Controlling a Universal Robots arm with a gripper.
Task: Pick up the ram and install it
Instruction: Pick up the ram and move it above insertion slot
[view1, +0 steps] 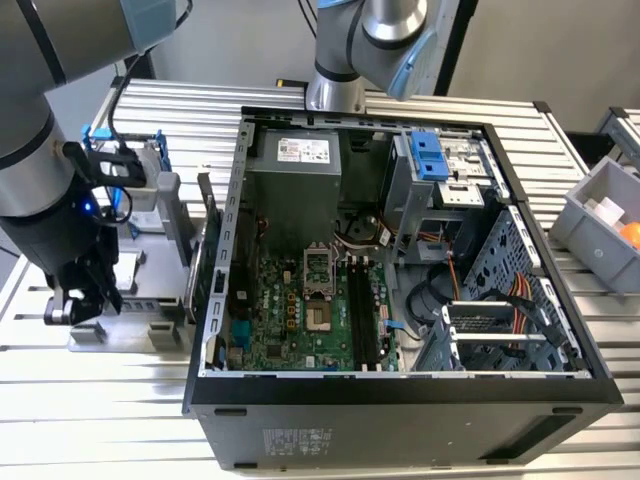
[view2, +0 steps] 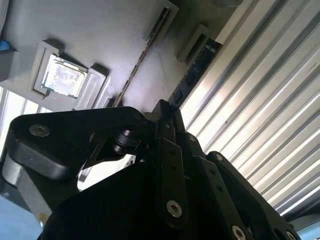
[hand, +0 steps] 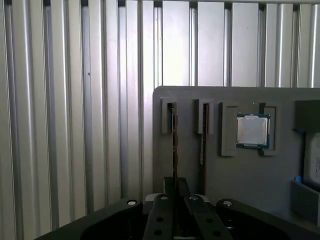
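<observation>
Gripper state: the black two-finger gripper (hand: 175, 186) has its fingers drawn together on the top edge of the thin dark ram stick (hand: 174, 140). I judge it clamped, as no gap reads on either side.

The stick hangs on edge above a narrow slot of the flat grey parts holder (hand: 240, 185), and as far as I can tell it is lifted out. The gripper keeps it upright, with the long top edge held in a pinch from above. A second dark memory stick (hand: 202, 142) stands in the neighbouring slot, just beside it. A square silver processor chip (hand: 252, 131) lies flat in its own recess further along.

The exterior view gives the layout. The gripper (view1: 85, 295) hangs over the holder on the ribbed aluminium table (view1: 120, 400), beside the open black computer case (view1: 400, 388). The case lies on its side so the green motherboard (view1: 290, 310) faces up. Its long black memory slots (view1: 365, 315) look unfilled, so I judge the install not yet done.

The first wrist view shows how the grip lines up along the stick. The second wrist view gives an oblique check: the stick (view2: 137, 65) runs as a broad dark band into the gripper (view2: 165, 117), with the chip (view2: 64, 76) off to one side.
</observation>
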